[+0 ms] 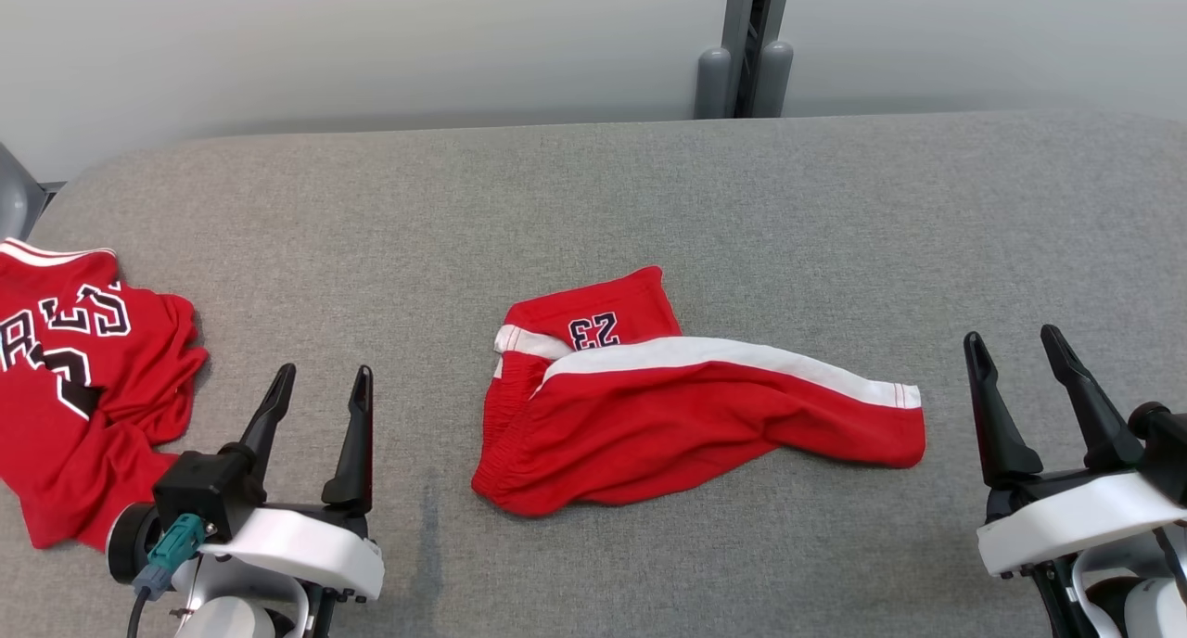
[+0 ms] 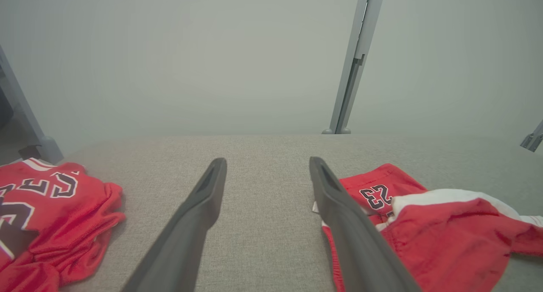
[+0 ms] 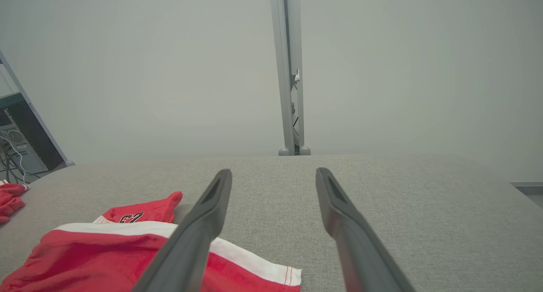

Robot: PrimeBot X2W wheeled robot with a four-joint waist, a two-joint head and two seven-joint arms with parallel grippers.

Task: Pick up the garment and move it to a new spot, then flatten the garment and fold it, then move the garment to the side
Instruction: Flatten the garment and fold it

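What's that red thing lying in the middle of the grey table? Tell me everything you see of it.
A pair of red shorts, soft knit-looking cloth, with a white side stripe, a gathered elastic waistband and a dark, white-edged 23. It lies rumpled and partly folded over on the grey table, waistband toward the robot's left, leg hem toward its right. Only the table touches it; the left hand and right hand, both open, stand clear.

Lower left of the head view: the left gripper [image 1: 325,371] has two long, tapered black fingers on a glossy white housing [image 1: 306,545] — a black block [image 1: 199,490] beside it carries a teal connector [image 1: 176,541] and dark cable [image 1: 137,612]. The right gripper [image 1: 1011,334], lower right, looks alike.
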